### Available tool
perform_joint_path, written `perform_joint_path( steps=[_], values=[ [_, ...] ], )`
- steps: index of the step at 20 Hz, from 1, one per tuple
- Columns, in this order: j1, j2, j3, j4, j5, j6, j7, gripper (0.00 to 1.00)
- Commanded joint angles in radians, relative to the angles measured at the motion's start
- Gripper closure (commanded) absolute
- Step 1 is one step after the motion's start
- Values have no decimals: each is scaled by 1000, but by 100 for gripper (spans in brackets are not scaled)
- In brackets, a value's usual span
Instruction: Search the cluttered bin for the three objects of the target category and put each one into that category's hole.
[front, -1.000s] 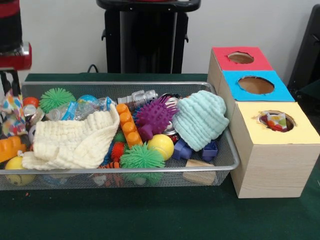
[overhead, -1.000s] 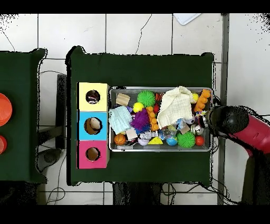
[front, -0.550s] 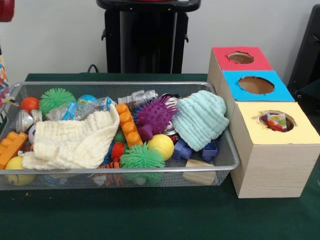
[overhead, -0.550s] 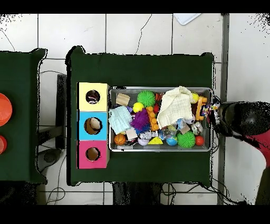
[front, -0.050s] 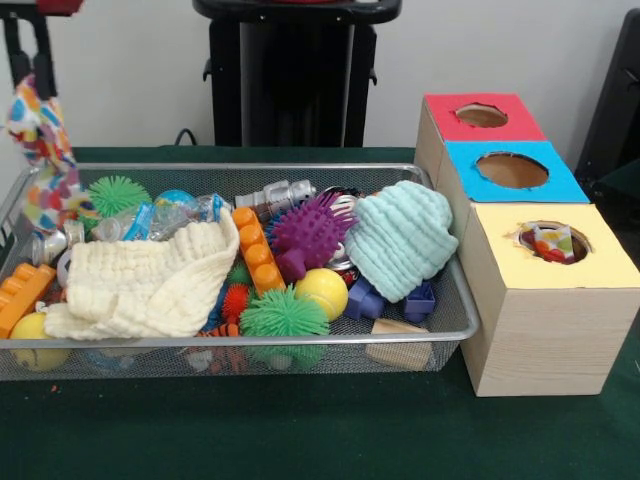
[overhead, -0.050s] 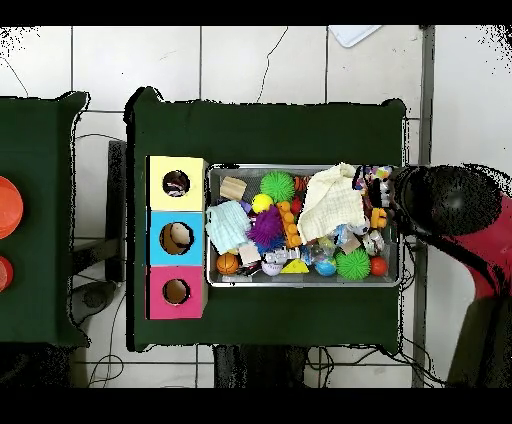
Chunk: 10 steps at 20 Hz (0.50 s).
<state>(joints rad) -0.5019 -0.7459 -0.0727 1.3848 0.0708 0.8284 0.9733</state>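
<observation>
A wire mesh bin (front, -0.050s: 250, 341) holds a jumble of toys and cloths. At its left end my gripper (front, -0.050s: 29, 82) hangs above the bin, shut on a colourful spotted cloth item (front, -0.050s: 46, 165) that dangles over the bin's corner. In the overhead view the gripper (overhead, -0.050s: 398, 192) is at the bin's right end with the spotted item (overhead, -0.050s: 369, 174) beside it. Right of the bin stands a box with a red hole (front, -0.050s: 481, 115), a blue hole (front, -0.050s: 512, 170) and a yellow hole (front, -0.050s: 552, 242); another spotted item lies in the yellow hole.
In the bin lie a cream knitted cloth (front, -0.050s: 145, 283), a pale green knitted hat (front, -0.050s: 402, 238), a purple spiky ball (front, -0.050s: 310, 232), orange bricks (front, -0.050s: 255, 252), green fuzzy balls (front, -0.050s: 283, 315) and a yellow ball (front, -0.050s: 323, 290). A black pedestal (front, -0.050s: 290, 75) stands behind.
The gripper has risen out of the bin's end with the spotted item and shifted inward over the bin; the item now hangs free above the toys.
</observation>
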Motion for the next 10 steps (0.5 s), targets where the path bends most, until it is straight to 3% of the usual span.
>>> perform_joint_path(
  steps=[1, 10],
  values=[
    [91, 62, 0, -36, 65, 85, 418, 100],
    [222, 97, -106, -204, 41, 240, 569, 100]
  ],
)
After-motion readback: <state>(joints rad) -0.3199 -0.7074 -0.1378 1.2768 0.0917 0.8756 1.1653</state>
